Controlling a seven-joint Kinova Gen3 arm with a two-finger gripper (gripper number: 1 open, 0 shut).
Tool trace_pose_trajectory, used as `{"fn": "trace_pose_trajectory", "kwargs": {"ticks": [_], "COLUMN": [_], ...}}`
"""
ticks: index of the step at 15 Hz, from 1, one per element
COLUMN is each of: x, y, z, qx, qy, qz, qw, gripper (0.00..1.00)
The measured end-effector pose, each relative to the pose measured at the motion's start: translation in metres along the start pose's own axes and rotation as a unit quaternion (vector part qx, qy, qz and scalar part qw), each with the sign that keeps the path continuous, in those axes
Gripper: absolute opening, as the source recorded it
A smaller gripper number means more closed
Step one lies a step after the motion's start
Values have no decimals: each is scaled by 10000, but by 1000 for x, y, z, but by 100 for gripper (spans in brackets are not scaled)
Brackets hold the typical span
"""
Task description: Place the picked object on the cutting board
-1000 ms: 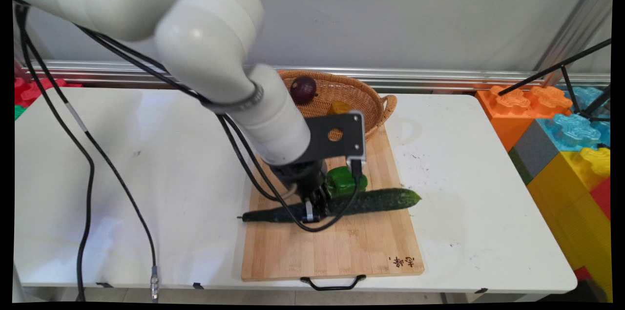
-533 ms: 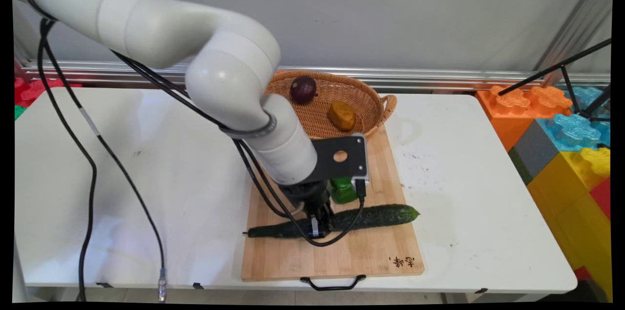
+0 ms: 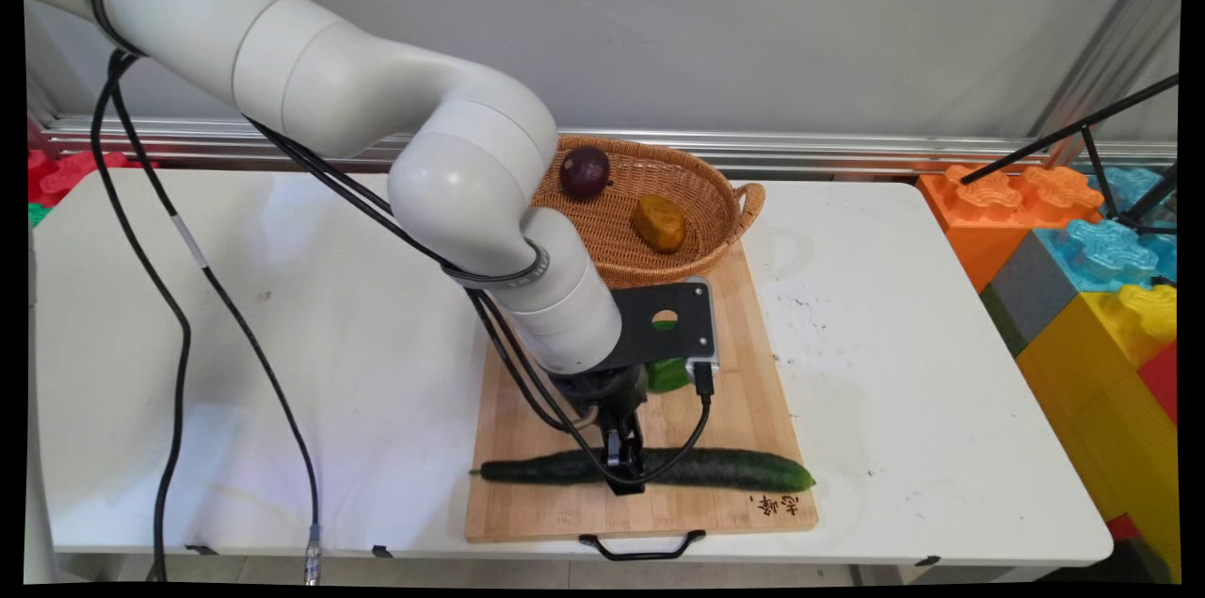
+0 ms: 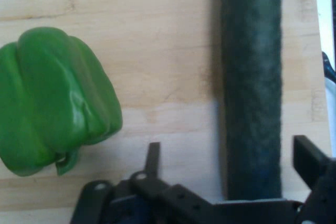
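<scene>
Table [image 3: 894, 372] carried a board [image 3: 715, 513] near its front edge, with a basket [image 3: 697, 184] touching the board's far end. Across the board's near part lay a cucumber [image 3: 734, 468], and the gripper [image 3: 623, 471] stood over its middle, fingers apart on either side of it. Behind the gripper sat a pepper [image 4: 52, 103]. Inside the basket were an onion [image 3: 585, 171] and a potato [image 3: 658, 222].

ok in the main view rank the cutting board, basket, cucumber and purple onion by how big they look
1. cutting board, largest.
2. basket, though the arm hides its left part.
3. cucumber, long but thin.
4. purple onion, smallest; it sits farther from the camera, so it may look a little smaller than it is.
</scene>
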Motion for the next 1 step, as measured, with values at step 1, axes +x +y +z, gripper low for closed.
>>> {"fn": "trace_pose_trajectory", "kwargs": {"ticks": [1], "x": [0], "y": [0], "z": [0], "qx": [-9], "qy": [-1], "qz": [-10], "qw": [10000], "gripper": [100]}}
